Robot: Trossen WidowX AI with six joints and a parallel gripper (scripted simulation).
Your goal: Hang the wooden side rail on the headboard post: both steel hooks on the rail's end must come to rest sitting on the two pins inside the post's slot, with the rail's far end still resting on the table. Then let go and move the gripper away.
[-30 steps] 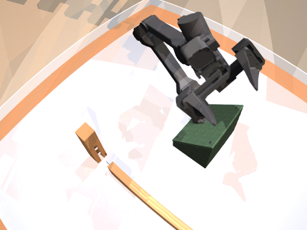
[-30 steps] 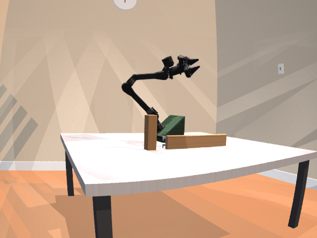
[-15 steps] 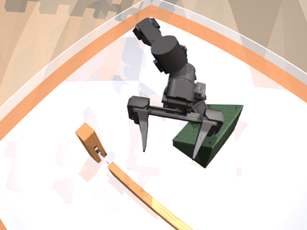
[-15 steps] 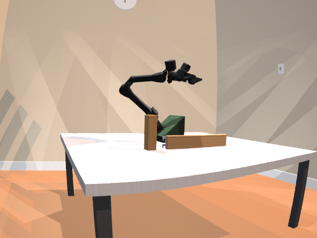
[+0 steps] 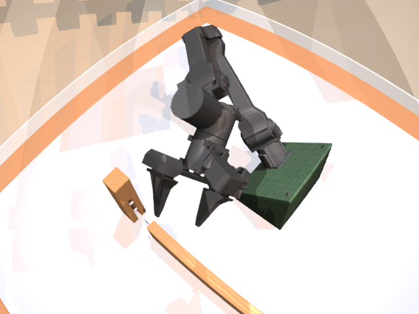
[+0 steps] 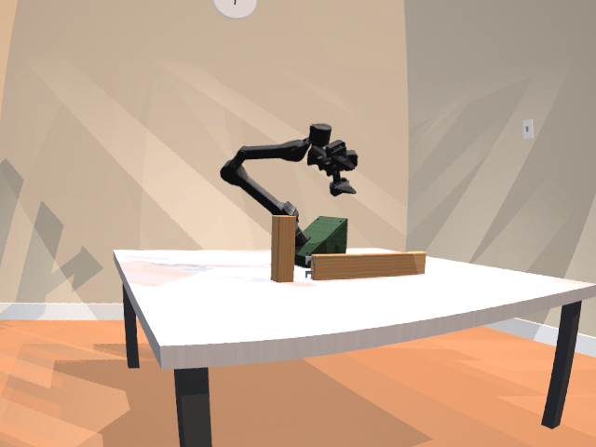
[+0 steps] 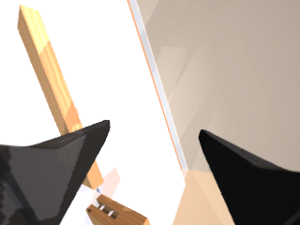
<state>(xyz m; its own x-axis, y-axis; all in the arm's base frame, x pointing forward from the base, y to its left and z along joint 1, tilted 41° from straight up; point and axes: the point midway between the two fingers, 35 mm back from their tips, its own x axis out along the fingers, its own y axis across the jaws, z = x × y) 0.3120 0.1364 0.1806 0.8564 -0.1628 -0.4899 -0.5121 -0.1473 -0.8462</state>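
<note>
One black parallel-jaw gripper [image 5: 177, 221] [image 6: 347, 175] [image 7: 155, 131], fingers spread wide, nothing between them; raised above the table, right of centre in the exterior view. One long, light-brown wooden side rail [image 5: 203, 267] [image 6: 368, 265] [image 7: 58, 89], on the white tabletop [image 6: 336, 307], running to the lower right of the top view. Two steel hooks [image 6: 308, 266] on its near end, just beside one upright, slotted wooden headboard post [image 5: 123, 194] [image 6: 282, 248] [image 7: 119, 213], lower centre of the wrist view.
</note>
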